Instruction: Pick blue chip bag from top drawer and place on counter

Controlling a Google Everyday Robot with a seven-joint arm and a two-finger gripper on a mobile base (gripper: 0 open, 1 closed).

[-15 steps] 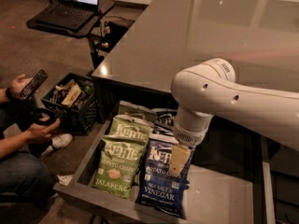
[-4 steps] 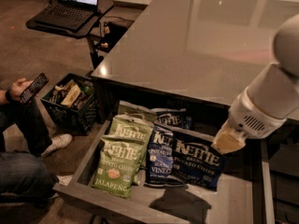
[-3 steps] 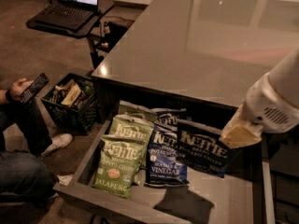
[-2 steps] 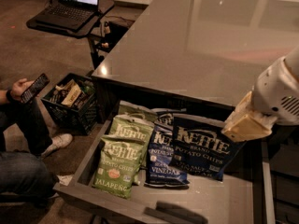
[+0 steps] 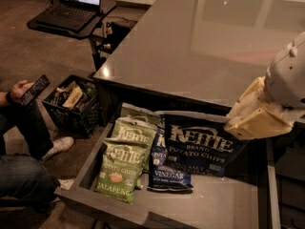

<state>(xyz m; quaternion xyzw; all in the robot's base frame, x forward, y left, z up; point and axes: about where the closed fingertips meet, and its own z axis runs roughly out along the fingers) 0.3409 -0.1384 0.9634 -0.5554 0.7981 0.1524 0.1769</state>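
Observation:
My gripper (image 5: 237, 121) is at the right, above the open top drawer (image 5: 215, 212) and just below the counter's front edge. It is shut on the upper right corner of a dark blue Kettle chip bag (image 5: 201, 145). The bag hangs tilted, lifted off the drawer floor, with its label facing the camera. A second blue bag marked vinegar (image 5: 167, 174) still lies in the drawer beside it. The grey counter (image 5: 200, 42) stretches behind the drawer.
Three green jalapeño chip bags (image 5: 121, 168) lie at the drawer's left side. A seated person (image 5: 21, 142) holding a phone is at the left. A black crate (image 5: 71, 104) of snacks stands on the floor. A laptop (image 5: 76, 1) sits on a stand behind it.
My gripper has risen and moved right, up from the drawer, with the blue Kettle bag in it. The bag has come off the vinegar bag and now hangs higher.

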